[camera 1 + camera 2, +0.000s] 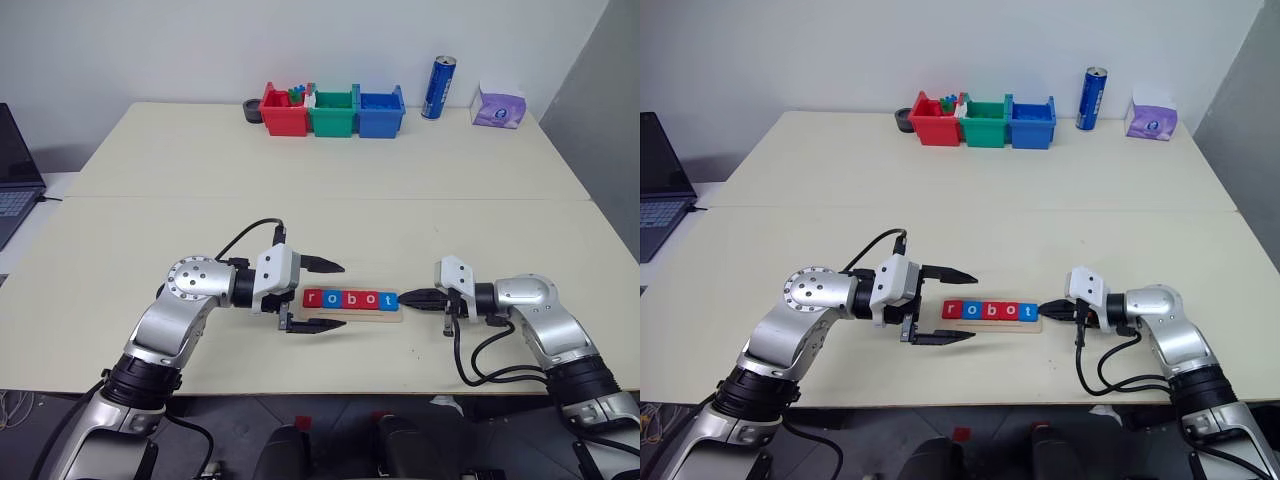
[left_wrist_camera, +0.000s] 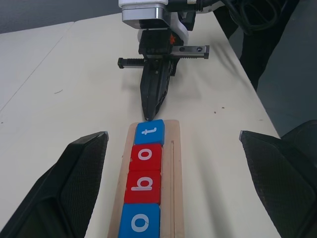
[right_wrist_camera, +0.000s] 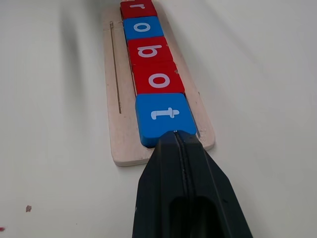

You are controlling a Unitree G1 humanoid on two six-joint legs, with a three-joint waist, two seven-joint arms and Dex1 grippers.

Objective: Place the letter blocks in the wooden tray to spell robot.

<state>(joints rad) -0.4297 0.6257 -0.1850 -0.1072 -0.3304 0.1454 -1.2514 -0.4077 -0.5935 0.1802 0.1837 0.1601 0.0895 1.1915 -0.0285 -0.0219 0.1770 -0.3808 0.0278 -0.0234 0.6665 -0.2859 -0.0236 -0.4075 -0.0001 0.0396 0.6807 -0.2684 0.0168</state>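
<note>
Pale tabletop fills my screens, two cream panels joined by a seam, with a white wall behind. Near my edge of it lies the wooden tray, and all five letter blocks sit in it in a row, touching one another: red r, blue o, red b, red o, blue t. The white lowercase letters read "robot" plainly, so I judge the spelling done and only the squaring-up left.

My right gripper has its jaws pressed together into a single wedge, the tip against the end of the t block. I read that as a push to pack the row tight, not a grasp. My left gripper waits at the r end with its jaws wide apart, one finger on each side of the tray line, holding nothing; from there it could act as a stop if the row slides.

Further out, red, green and blue bins stand at the far edge with small toy pieces in the red one. Beside them is a blue can; I can't read its print. A purple tissue pack lies beyond, and a laptop at the far left.
</note>
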